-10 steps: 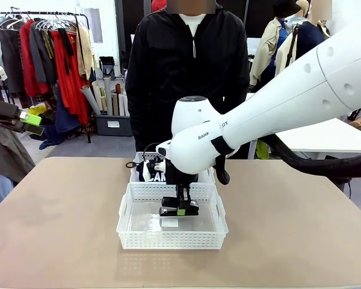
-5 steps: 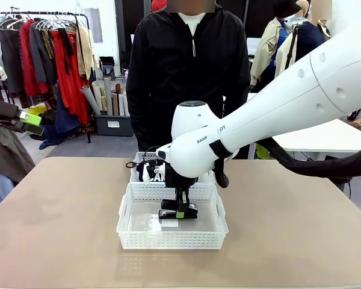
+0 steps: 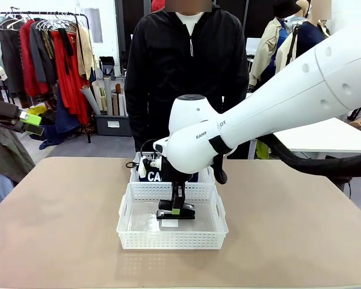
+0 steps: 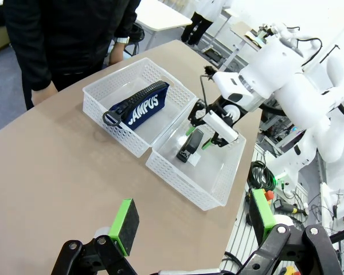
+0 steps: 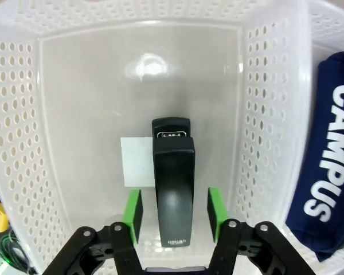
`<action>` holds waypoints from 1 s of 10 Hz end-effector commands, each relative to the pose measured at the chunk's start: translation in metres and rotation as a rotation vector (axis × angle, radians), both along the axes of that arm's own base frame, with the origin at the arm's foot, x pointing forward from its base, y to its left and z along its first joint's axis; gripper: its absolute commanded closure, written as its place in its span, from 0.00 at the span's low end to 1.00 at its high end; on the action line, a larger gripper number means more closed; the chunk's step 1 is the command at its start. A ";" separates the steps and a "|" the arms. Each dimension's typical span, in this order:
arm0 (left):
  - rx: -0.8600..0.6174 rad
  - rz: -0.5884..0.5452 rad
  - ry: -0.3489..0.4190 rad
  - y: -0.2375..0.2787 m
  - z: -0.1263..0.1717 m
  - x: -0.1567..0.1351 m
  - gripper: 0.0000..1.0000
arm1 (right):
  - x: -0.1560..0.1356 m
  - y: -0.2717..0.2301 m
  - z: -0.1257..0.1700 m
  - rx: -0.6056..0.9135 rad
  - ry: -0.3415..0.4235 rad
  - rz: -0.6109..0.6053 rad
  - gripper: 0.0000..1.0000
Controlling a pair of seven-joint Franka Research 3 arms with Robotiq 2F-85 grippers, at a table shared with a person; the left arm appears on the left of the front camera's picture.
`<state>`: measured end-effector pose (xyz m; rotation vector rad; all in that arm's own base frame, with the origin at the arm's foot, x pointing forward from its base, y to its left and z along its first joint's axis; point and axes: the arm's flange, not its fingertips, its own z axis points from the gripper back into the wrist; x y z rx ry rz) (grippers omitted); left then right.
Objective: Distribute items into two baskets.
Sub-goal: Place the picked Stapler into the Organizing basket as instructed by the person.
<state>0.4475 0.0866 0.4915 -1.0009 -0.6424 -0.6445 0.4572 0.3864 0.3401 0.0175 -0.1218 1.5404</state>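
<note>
Nearest the robot's edge of the tan surface (image 3: 60,235) stood the near basket (image 3: 171,239), and inside it the black stapler (image 5: 173,183) lay on the floor beside a small white label (image 5: 136,161). The right gripper (image 5: 173,213) hung low inside that basket with its green pads on either side of the stapler, a thin gap showing at each pad, so its jaws stood parted and not clamped on it. Perforated walls rose on both sides of the gripper, leaving ample sideways room within. Just behind, touching wall to wall, sat the far basket (image 4: 112,86), holding the navy pouch (image 4: 135,106) with its white CAMPUS lettering lying at a slant across the floor. The right arm's white wrist hid much of that basket from the front. Off the surface's left edge, the left gripper (image 4: 189,220) hovered wide open and empty, well apart from both baskets. Broad bare surface lay to either side of the baskets. A person in a black jacket (image 3: 186,66) stood at the far edge.
</note>
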 end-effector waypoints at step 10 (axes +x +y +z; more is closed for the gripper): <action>0.001 0.001 -0.001 0.000 0.001 -0.002 0.00 | -0.030 -0.005 0.035 0.002 -0.052 -0.080 0.00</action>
